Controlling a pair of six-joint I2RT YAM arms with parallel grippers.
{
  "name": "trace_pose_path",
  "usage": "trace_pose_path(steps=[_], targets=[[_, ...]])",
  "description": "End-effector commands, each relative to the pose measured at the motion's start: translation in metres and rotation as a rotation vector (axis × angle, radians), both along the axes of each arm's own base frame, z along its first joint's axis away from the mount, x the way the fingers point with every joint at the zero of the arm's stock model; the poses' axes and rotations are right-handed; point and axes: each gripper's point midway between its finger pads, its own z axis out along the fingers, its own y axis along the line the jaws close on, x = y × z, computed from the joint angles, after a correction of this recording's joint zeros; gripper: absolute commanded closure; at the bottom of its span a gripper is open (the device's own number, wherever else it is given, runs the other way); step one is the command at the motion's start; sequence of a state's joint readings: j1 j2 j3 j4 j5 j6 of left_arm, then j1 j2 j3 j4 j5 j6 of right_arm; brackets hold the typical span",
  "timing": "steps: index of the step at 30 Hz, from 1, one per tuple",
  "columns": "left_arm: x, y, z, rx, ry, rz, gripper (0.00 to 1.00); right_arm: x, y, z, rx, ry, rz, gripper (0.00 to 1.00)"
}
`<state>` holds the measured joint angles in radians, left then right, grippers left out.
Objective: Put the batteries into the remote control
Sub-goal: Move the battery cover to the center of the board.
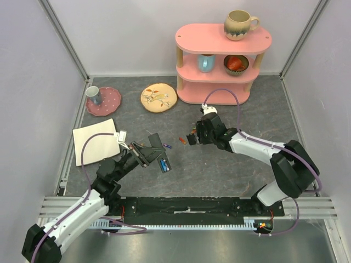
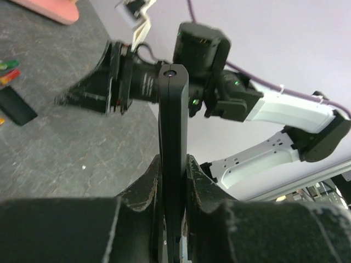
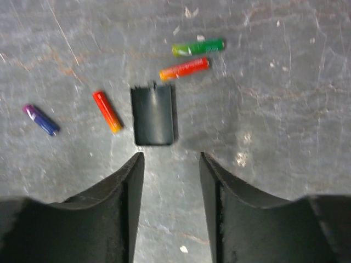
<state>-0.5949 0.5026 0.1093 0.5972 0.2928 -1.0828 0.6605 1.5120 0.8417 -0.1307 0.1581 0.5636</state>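
Observation:
My left gripper (image 2: pixel 174 164) is shut on the remote control (image 2: pixel 173 115), a long slim black bar held on edge above the table. In the top view the remote control (image 1: pixel 159 160) shows a patch of blue at its near end. Several batteries lie loose on the grey mat: a green one (image 3: pixel 198 47), an orange-red one (image 3: pixel 185 68), a red one (image 3: pixel 107 111) and a blue one (image 3: pixel 41 120). A small short black piece (image 3: pixel 153 115) lies among them. My right gripper (image 3: pixel 171 159) hovers open just short of that piece, with nothing between its fingers.
A pink shelf (image 1: pixel 219 82) with mugs and a bowl stands at the back. A patterned plate (image 1: pixel 158 98) and a pink plate (image 1: pixel 109 104) carrying a cup lie at the back left. A white board (image 1: pixel 96 141) rests at the left.

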Motion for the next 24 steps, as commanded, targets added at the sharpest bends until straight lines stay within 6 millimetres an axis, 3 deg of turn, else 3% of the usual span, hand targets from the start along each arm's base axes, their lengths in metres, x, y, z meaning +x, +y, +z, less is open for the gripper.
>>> trace_pose_path(steps=[1, 8, 14, 24], targets=[[-0.004, 0.001, -0.026, 0.051, 0.042, -0.016, 0.98, 0.028, 0.022, 0.024, 0.003, -0.118, 0.041, 0.51], [-0.006, 0.000, -0.034, 0.060, 0.054, -0.025, 0.98, 0.025, 0.050, 0.003, -0.023, -0.084, 0.191, 0.45], [-0.005, -0.001, -0.036, 0.068, 0.055, -0.024, 0.98, 0.029, 0.049, -0.012, -0.075, -0.064, 0.211, 0.37], [-0.002, 0.000, -0.039, 0.079, 0.059, -0.013, 0.98, 0.030, 0.057, -0.014, -0.053, -0.060, 0.236, 0.36]])
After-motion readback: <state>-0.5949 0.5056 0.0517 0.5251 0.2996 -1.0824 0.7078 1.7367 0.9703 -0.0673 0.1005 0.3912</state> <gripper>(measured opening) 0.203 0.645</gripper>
